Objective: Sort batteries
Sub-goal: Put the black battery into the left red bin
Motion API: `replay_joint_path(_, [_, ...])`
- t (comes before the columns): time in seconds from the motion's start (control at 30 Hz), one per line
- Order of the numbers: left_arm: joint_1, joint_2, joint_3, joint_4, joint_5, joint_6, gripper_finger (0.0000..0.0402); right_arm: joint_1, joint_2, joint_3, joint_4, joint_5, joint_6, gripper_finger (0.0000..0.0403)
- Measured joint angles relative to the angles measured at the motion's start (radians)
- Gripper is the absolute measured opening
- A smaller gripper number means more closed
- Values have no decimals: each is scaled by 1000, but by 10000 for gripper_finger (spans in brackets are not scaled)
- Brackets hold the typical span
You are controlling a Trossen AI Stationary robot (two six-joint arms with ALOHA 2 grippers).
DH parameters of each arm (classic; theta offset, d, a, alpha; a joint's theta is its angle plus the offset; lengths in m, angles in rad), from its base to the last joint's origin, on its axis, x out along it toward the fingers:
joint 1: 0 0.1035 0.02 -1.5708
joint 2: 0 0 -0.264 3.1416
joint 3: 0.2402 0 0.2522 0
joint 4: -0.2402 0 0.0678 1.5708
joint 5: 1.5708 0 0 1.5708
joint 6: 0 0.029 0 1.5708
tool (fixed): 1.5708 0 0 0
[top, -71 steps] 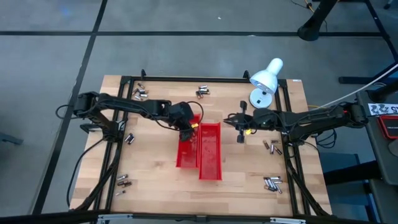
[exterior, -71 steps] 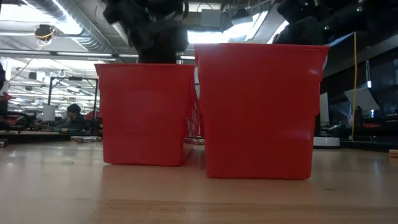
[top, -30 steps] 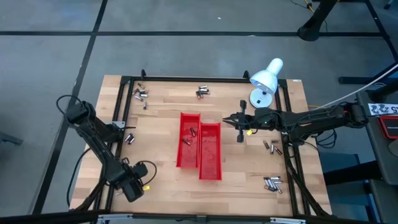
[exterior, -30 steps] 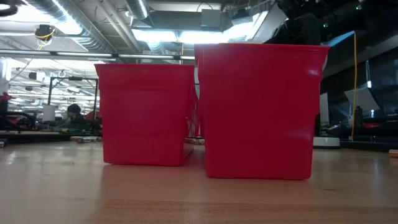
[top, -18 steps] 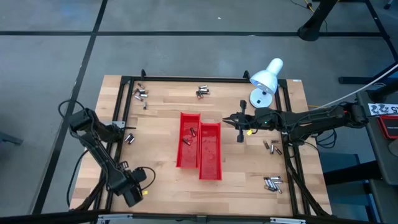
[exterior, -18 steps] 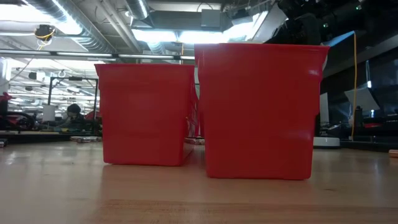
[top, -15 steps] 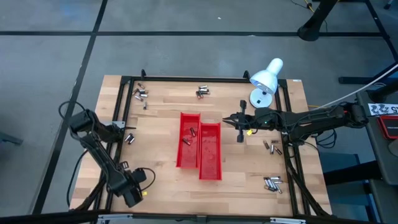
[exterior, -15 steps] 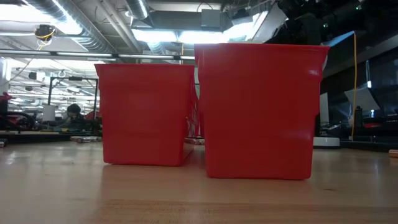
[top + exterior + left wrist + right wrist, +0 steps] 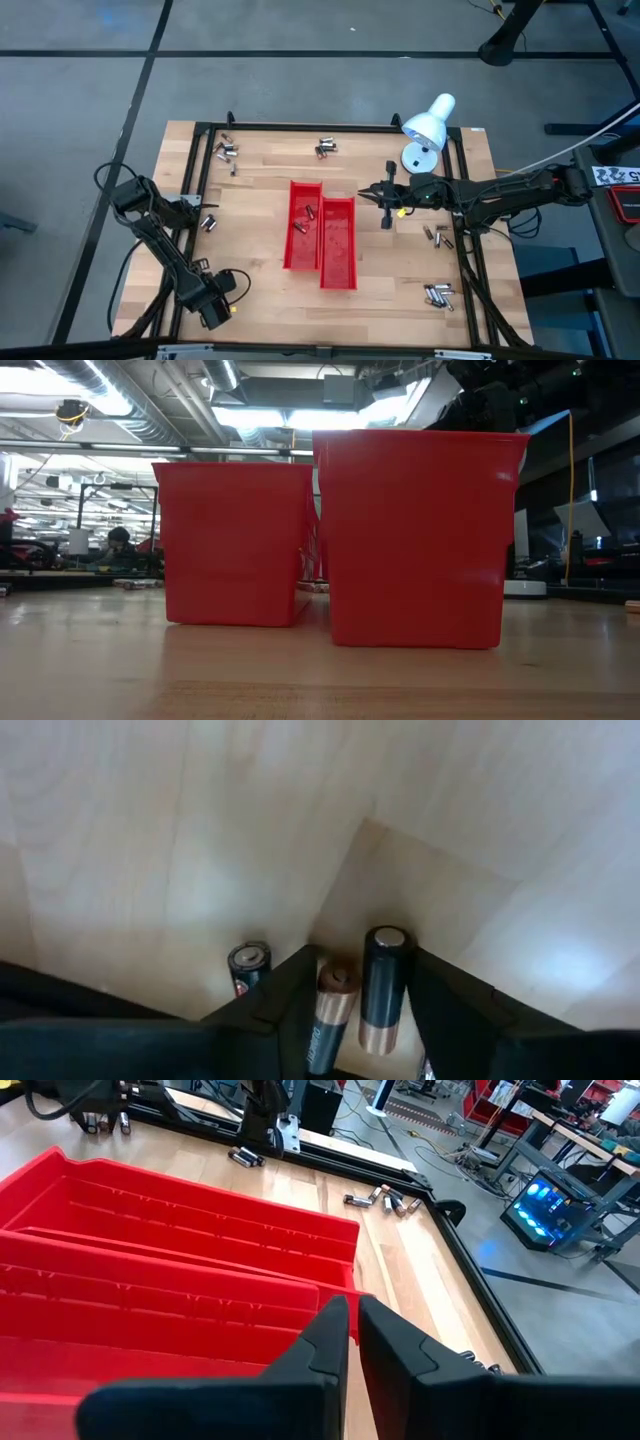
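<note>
Wooden table (image 9: pixel 260 280), near-left corner: my left end effector (image 9: pixel 362 1005) straddled two batteries (image 9: pixel 382 988), fingers partly apart, gripping neither yet. Closing might catch both. My right end effector (image 9: pixel 352 1342) waited shut beside the red trays (image 9: pixel 322 236).

Brand lettering can be read on a battery between the left fingers.

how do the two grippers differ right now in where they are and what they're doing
The left gripper is down at the table's near left corner; the right gripper waits beside the red trays at mid-table. The left gripper's fingers stand apart around two batteries lying on the wood, not yet clamped; the right gripper's fingers are nearly together with nothing between them. Both are dark two-finger grippers.
</note>
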Motion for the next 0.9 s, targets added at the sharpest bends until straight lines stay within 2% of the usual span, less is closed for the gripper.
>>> replay_joint_path(0.23, [12,2,-2,4,6,34,40,0,0,0,1,0,-1,30])
replay_joint_path(0.43, [60,-24,-7,-21,1,60,34,0,0,0,2,0,-1,30])
replay_joint_path(0.7, [135,-87,7,-105,-208,58,34,0,0,0,3,0,-2,30])
replay_joint_path(0.9, [222,-105,91,-114,-378,168,34,0,0,0,7,0,-2,30])
